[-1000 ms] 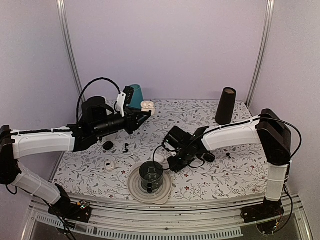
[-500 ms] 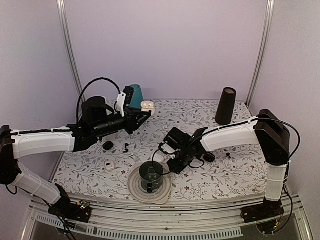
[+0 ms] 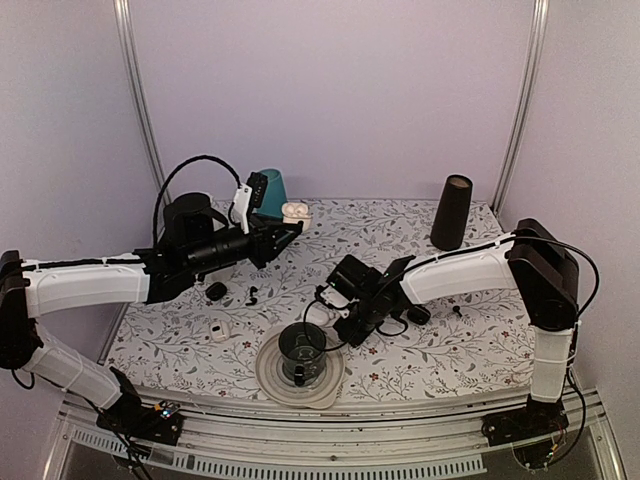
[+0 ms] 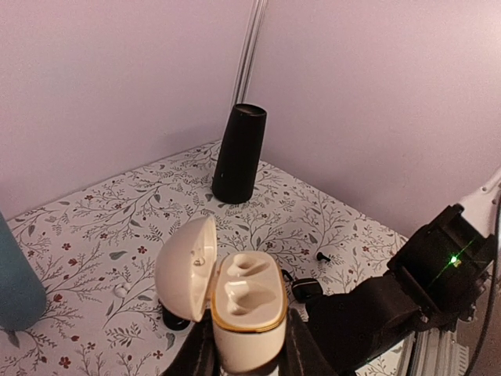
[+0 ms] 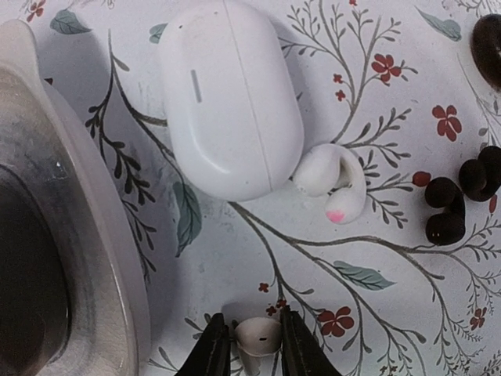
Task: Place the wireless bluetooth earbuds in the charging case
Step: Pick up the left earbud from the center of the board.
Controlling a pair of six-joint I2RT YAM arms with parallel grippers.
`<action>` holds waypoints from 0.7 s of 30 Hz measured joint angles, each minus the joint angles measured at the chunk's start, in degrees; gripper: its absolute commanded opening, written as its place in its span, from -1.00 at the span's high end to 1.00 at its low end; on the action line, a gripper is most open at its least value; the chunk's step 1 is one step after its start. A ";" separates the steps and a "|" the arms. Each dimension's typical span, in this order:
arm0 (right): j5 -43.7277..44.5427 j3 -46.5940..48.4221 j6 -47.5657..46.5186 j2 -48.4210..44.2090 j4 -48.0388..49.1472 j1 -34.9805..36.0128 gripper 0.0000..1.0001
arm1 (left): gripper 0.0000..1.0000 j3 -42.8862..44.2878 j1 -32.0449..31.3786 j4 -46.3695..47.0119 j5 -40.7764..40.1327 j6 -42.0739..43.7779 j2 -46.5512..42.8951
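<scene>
My left gripper (image 4: 249,346) is shut on a cream charging case (image 4: 249,301) with a gold rim. It holds the case up over the table (image 3: 450,350), lid open and both wells empty; in the top view the case (image 3: 294,211) sits at the back left. My right gripper (image 5: 252,338) is down at the tabletop with its fingers (image 5: 218,345) pressed on both sides of a small white earbud (image 5: 258,335). From above, that gripper (image 3: 345,322) is just right of the saucer. Tiny black earbuds (image 5: 446,211) lie to the right of it.
A closed white case (image 5: 231,94) and a white hooked earbud (image 5: 337,184) lie just ahead of my right fingers. A saucer (image 3: 270,385) with a dark mug (image 3: 300,350) is at the near edge. At the back are a black cone (image 3: 452,212) and a teal cup (image 3: 272,188). A black case (image 3: 418,313) lies nearby.
My right gripper's fingers have closed in onto the white earbud, and the arm has shifted slightly. The left arm and its case have not moved.
</scene>
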 measured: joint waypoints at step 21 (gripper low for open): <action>-4.07 -5.07 8.04 -2.67 5.60 -4.98 0.74 | 1.00 0.02 0.02 0.33 0.74 -1.66 0.74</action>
